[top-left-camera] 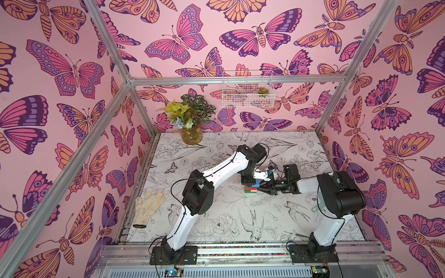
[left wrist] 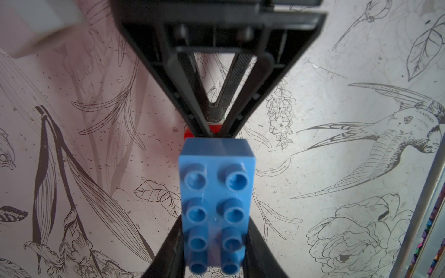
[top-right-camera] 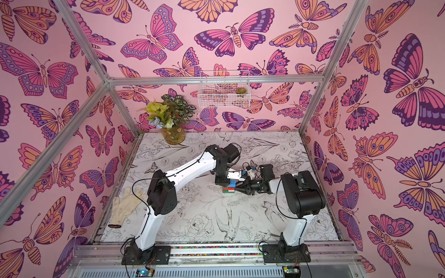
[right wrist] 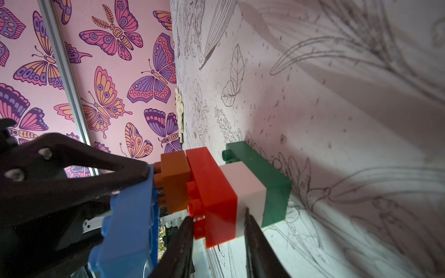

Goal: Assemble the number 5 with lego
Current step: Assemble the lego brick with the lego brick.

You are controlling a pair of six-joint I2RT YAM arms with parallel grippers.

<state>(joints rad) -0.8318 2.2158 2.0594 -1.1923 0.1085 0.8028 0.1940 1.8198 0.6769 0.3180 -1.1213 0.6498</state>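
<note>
Left tool [top-left-camera: 250, 183] upright over blue brick [left wrist: 216, 192]

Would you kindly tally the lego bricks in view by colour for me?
blue brick: 1
orange brick: 1
red brick: 1
white brick: 1
green brick: 1
Total: 5

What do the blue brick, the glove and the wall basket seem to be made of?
Blue brick: hard moulded plastic, smooth and slightly glossy; light glints on its studs.
Glove: probably knitted cotton, matt cream; it lies limp.
Basket: thin metal wire, seemingly white-coated; open grid.
</note>
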